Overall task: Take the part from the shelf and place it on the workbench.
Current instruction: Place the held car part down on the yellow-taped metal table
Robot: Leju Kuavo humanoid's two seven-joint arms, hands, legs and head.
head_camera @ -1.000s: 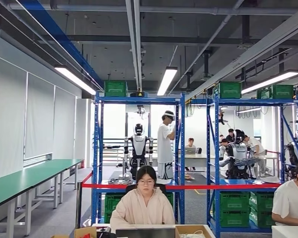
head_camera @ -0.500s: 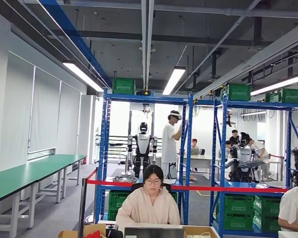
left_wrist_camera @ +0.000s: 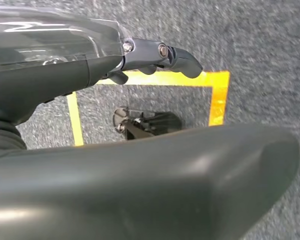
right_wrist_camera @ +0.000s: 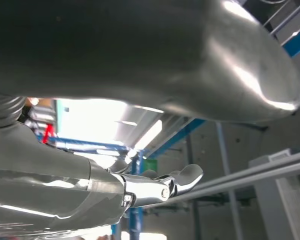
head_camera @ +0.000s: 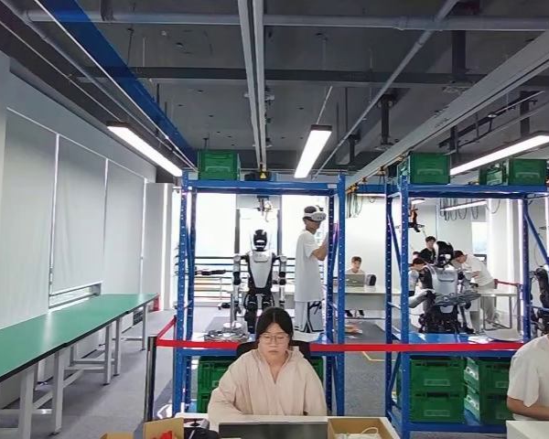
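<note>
Head view: the robot looks across a workshop floor. A blue shelf (head_camera: pixel 258 293) stands straight ahead, with green crates (head_camera: pixel 219 165) on its top and more by its foot. A red barrier tape (head_camera: pixel 340 346) runs across the front of the shelf. A person (head_camera: pixel 268 380) sits at a desk in front of the shelf, and another person (head_camera: pixel 307 270) with a headset stands behind it next to a second robot (head_camera: pixel 259 274). A long green workbench (head_camera: pixel 44 334) runs along the wall, well to the left of the shelf. Some small things lie on a lower level of the shelf, but I cannot tell which, if any, is the part.

Left wrist view: the left hand (left_wrist_camera: pixel 148 150) hangs over grey carpet (left_wrist_camera: pixel 261 45) marked with yellow floor tape (left_wrist_camera: pixel 216 95). Its fingers (left_wrist_camera: pixel 178 57) lie stretched out and it holds nothing.

Right wrist view: the right hand (right_wrist_camera: pixel 141 75) points up toward the ceiling lights (right_wrist_camera: pixel 150 135) and a blue post of the shelf. Its fingers (right_wrist_camera: pixel 182 180) are loosely extended and apart, with nothing in them.

As a judgement, the task has barely begun: the robot is well apart from the shelf, nothing is picked up, and the approach, grasp, carry and placing on the workbench are all left.
</note>
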